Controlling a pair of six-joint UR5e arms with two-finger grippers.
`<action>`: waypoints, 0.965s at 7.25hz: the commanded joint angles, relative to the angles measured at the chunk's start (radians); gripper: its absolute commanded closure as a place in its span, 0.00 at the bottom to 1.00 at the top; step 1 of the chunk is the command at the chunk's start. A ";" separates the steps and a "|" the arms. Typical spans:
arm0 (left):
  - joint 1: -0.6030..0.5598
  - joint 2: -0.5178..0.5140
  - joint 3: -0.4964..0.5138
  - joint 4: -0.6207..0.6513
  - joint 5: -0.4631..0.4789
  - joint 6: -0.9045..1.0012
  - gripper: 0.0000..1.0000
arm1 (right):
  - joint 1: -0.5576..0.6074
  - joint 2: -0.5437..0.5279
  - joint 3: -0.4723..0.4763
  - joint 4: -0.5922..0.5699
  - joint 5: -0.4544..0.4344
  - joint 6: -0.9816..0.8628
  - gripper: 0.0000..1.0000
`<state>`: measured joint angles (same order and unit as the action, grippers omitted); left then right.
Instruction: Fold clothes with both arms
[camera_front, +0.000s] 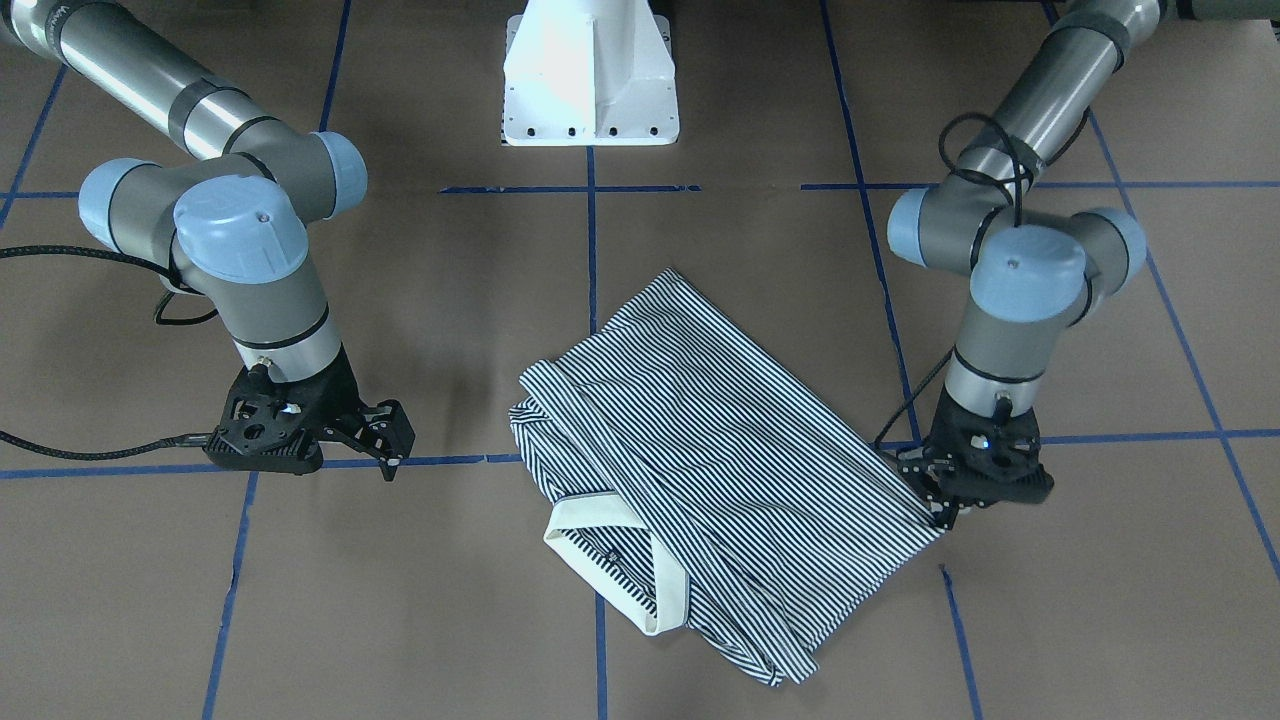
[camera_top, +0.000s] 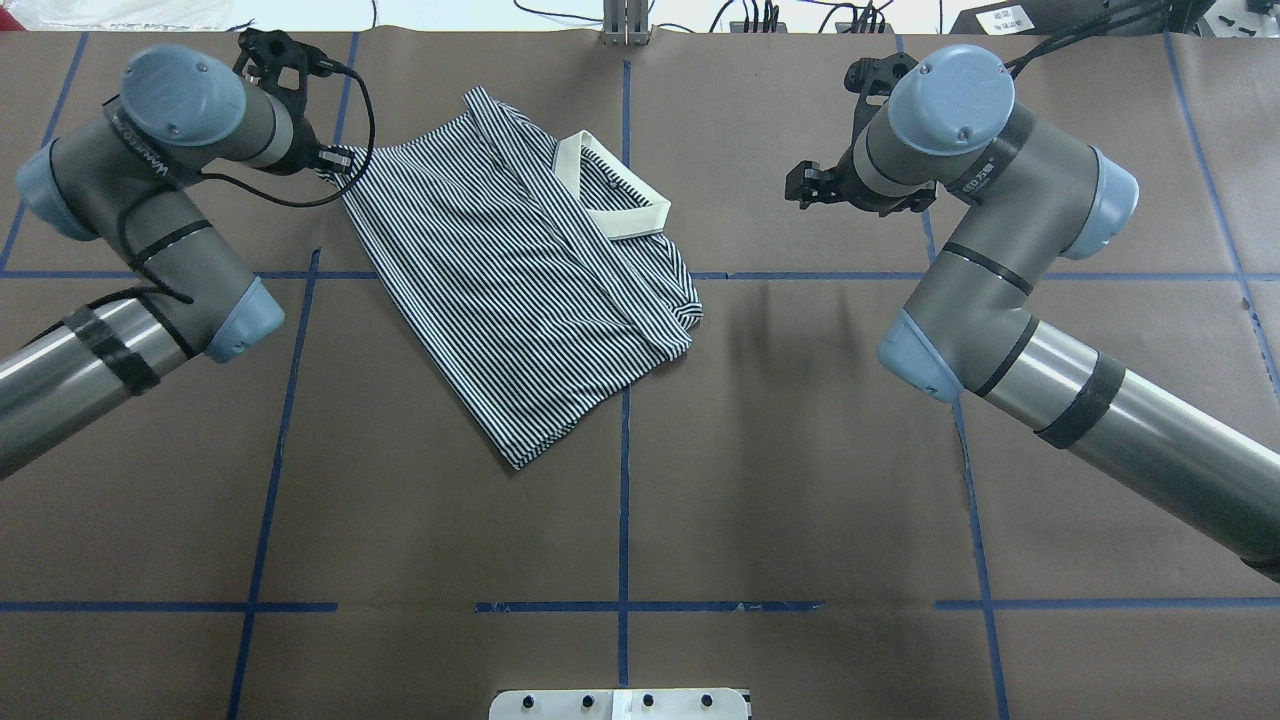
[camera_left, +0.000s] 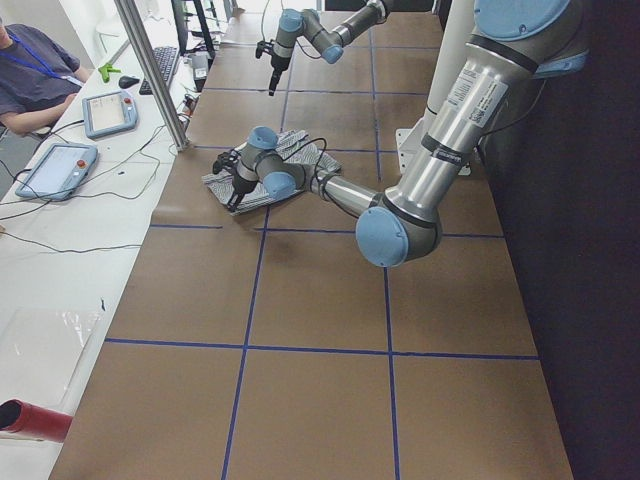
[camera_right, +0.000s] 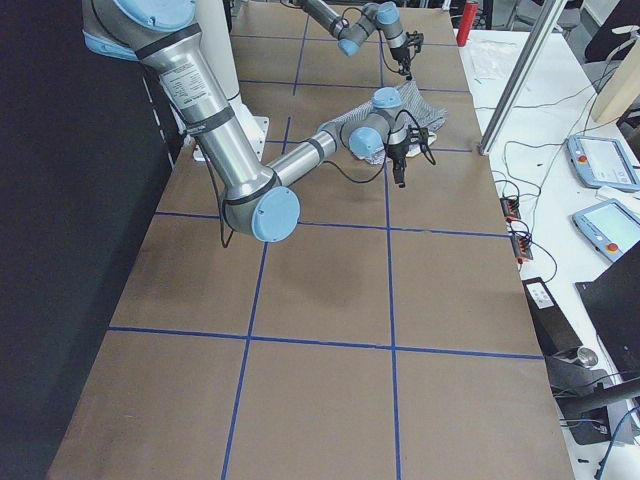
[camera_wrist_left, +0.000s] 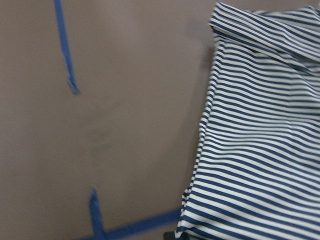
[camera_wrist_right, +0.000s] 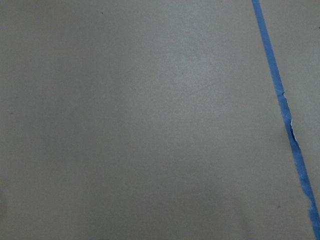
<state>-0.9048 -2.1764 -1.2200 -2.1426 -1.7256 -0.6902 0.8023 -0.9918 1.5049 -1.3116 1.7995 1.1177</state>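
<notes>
The polo shirt lies folded into a rough rectangle at the middle of the brown worktop, set at a slant to the blue tape lines that grid the surface. In the front-facing view its cream collar sits at the lower left of the bundle, turned outward. One striped corner points up toward the white pedestal at the top of the frame. A sleeve fold bunches along the shirt's left edge.

The left arm comes down at the right of that view. Its left pincer sits low, right at the shirt's right-hand corner, touching the cloth. The fingers are pinching the fabric. The left wrist view shows striped cloth filling the right side of the frame and bare worktop on the left.

The right arm stands at the left of the front-facing view. Its right pincer hangs just above a tape line, well apart from the shirt. I cannot tell whether its fingers are spread or pressed together. The right wrist view shows only bare brown surface and a strip of blue tape along the right edge.
</notes>
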 joint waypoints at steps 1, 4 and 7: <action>-0.031 -0.153 0.269 -0.126 0.008 0.008 1.00 | 0.002 0.005 0.000 0.000 0.000 0.001 0.00; -0.031 -0.229 0.425 -0.221 0.044 0.009 0.77 | 0.000 0.013 0.000 0.000 0.000 0.017 0.00; -0.089 -0.197 0.352 -0.227 -0.101 0.150 0.00 | -0.041 0.210 -0.159 0.003 -0.052 0.256 0.09</action>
<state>-0.9708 -2.3943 -0.8335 -2.3672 -1.7493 -0.5774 0.7845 -0.8843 1.4354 -1.3128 1.7824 1.2550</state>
